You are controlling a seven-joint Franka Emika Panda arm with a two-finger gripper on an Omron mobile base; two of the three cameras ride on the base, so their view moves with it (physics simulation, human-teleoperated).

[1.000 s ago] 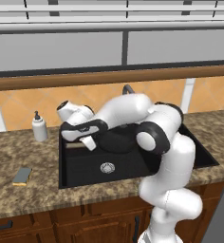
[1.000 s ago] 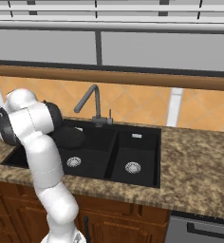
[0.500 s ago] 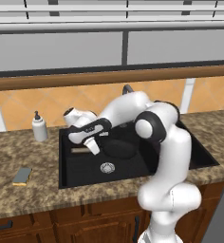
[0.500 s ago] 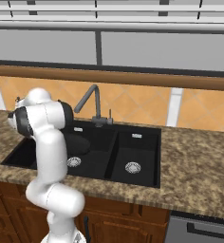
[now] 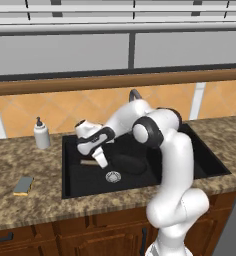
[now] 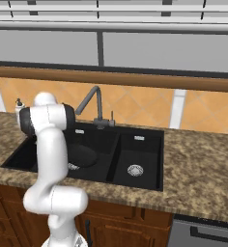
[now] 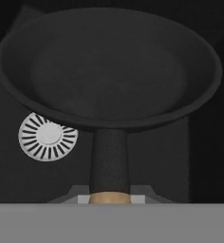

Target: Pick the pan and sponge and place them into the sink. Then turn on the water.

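Note:
The black pan (image 5: 129, 163) sits low in the wide left basin of the black sink (image 5: 70, 186), over the round silver drain (image 5: 113, 176). My gripper (image 5: 97, 158) is shut on the pan's tan wooden handle (image 5: 88, 162), at the basin's left side. In the hand view the pan (image 7: 109, 66) spreads out ahead of the handle (image 7: 109, 196), with the drain (image 7: 47, 136) below its left rim. The grey-blue sponge (image 5: 24, 184) lies flat on the counter left of the sink. Water is out of view at the faucet (image 6: 90, 99).
A white soap pump bottle (image 5: 40, 134) stands on the counter behind the sink's left corner. The narrower right basin (image 6: 135, 150) holds just its drain. Speckled granite counter (image 6: 203, 164) stretches to the right, with a tiled wall behind.
The hand and pan have sunk a little deeper into the left basin. The arm's elbow has risen and the arm now stands more upright.

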